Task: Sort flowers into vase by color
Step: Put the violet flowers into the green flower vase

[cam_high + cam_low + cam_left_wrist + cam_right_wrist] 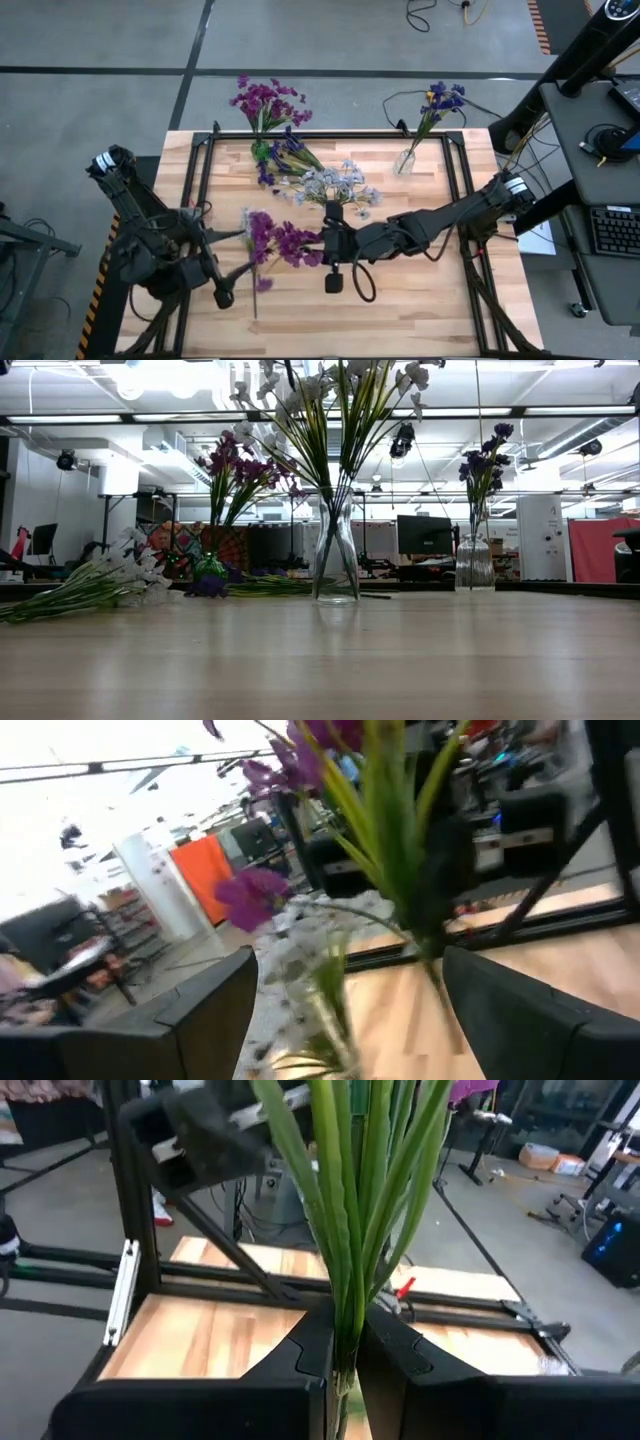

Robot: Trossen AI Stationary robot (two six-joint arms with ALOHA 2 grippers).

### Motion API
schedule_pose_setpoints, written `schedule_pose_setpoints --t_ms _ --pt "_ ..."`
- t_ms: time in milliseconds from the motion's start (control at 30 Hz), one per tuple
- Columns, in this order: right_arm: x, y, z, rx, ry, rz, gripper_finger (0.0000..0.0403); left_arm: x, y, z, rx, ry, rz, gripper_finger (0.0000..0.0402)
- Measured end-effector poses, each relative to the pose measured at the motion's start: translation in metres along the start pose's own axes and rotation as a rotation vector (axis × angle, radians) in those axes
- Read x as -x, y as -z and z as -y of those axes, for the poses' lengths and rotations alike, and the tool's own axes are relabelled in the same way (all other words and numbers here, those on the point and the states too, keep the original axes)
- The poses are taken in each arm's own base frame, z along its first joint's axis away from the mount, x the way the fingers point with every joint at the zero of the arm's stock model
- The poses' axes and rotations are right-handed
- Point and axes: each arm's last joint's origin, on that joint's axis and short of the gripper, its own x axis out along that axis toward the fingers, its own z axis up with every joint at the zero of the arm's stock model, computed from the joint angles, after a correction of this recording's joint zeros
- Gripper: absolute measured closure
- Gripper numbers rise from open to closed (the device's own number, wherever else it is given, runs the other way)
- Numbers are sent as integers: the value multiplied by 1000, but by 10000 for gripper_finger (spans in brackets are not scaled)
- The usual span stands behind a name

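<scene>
The right tool (340,1365) is clenched on a bunch of green stems (350,1210), its two fingers pressed tight against them from either side; seen from above it sits near the middle of the table (420,300), gripping the magenta-purple flowers (280,242) whose blossoms spread toward the left side. The left tool (222,295) stands partly open near the table's front left part, holding nothing; in its own wrist view the purple blossoms and green stems rise just ahead, between its parted fingers (190,1020), but contact cannot be told. A pale white-lavender spray (335,185) stands in a clear vase just behind the right tool. A second magenta bunch (265,105) stands in a green vase (210,565) at the back edge toward the left, with blue-violet flowers (285,150) lying beside it. More blue-violet flowers (440,100) stand in a clear vase (404,160) near the back right corner.
</scene>
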Motion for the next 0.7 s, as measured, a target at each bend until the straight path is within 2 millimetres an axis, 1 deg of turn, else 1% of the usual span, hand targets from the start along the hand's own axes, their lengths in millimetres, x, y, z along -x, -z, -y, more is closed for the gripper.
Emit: schedule_pose_setpoints --t_ms 100,167,200,333,467,600,700 --pt "-1 -7 -1 -1 -30 55 376 0 4 7 41 128 76 102" --pt "-4 -8 -3 -2 -79 100 376 -3 10 13 68 225 117 102" --pt "-7 -8 -4 0 -99 118 376 -6 12 15 89 240 119 102" --pt "-15 -5 -9 19 -120 155 376 -14 26 20 125 216 94 102" --pt "-22 -5 -12 44 -125 222 376 -30 33 23 158 209 115 102" --pt "-27 -1 -14 68 -146 233 376 -44 33 23 174 239 173 102" --pt "-28 -1 -11 70 -139 230 376 -49 30 20 184 259 224 102"
